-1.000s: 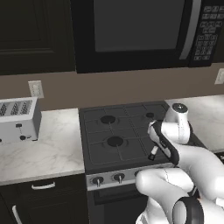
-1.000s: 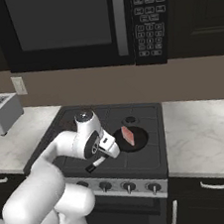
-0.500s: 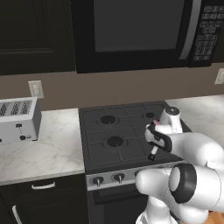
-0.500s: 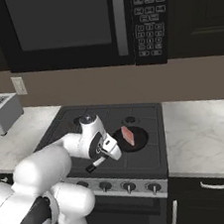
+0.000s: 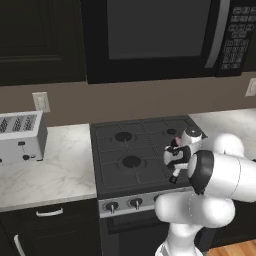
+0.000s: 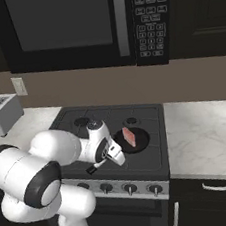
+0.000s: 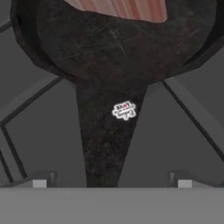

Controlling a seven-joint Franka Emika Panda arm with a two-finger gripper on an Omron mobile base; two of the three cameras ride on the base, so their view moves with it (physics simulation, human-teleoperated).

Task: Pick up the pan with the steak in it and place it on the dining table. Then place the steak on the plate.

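Black and worn, the pan (image 7: 118, 48) sat right under our hand camera, its handle (image 7: 109, 131) running down toward us with a small white sticker (image 7: 124, 110) on it, and the pink-red steak (image 7: 120, 8) lay in the pan at the top edge of that view. We saw our gripper (image 7: 111, 183) released, jaws spread wide, one fingertip (image 7: 39, 183) on each side of the handle and neither touching it. From the right base view, we had the pan (image 6: 139, 141) on the stove (image 6: 146, 158), on its right side toward the front, with the steak (image 6: 129, 136) inside, and our gripper (image 6: 107, 158) hung low just beside the pan's near edge. From the left base view the gripper (image 5: 176, 167) hovered over the right side of the stove (image 5: 125, 160), with a toaster (image 5: 21, 136) on the marble counter (image 5: 55, 175) well off to the left and a microwave (image 5: 160, 35) above.
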